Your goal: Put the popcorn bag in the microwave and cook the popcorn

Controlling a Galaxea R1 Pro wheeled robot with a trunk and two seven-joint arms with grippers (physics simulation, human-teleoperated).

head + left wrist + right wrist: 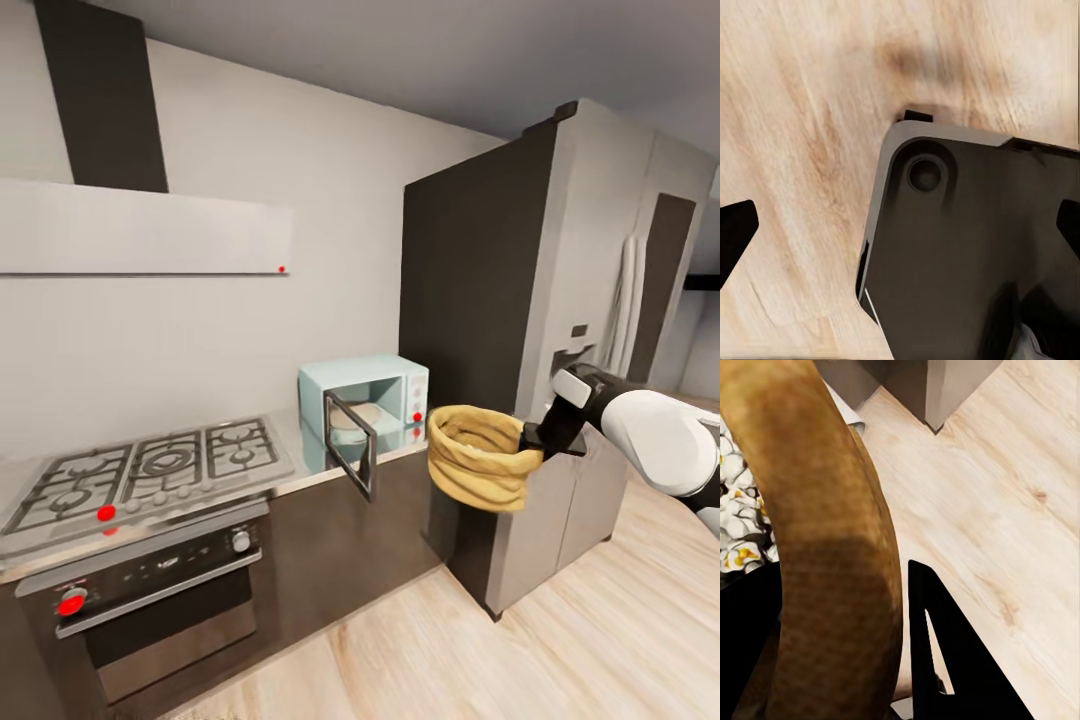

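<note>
Currently the bag [480, 455] hangs in the air off the right end of the worktop [300, 475], mouth up, just beside the microwave [365, 405] and clear of its open door [352, 442]. Right pincer [530, 452] is clamped on the bag's rim at the side away from the microwave; in the right wrist view a dark finger [945, 660] presses the tan wall [832, 547], and white, yellow-flecked popcorn [739, 529] shows inside the mouth, apparently already popped.

Handling, judged: paper, light, soft, creased in rolled rings; the wall will buckle under a hard squeeze and the mouth can sag or tip, spilling the filling. The rolled rim looks the stiffest part, so the present hold is sensible; keep the bag upright.

Microwave sits on the worktop right of the hob [150, 470], door swung out toward the robot, something pale inside.

Left pincer: dark fingertips [735, 236] stand well apart, nothing between them, over the wood floor [795, 112] and a dark part of the robot's base [967, 247].
</note>
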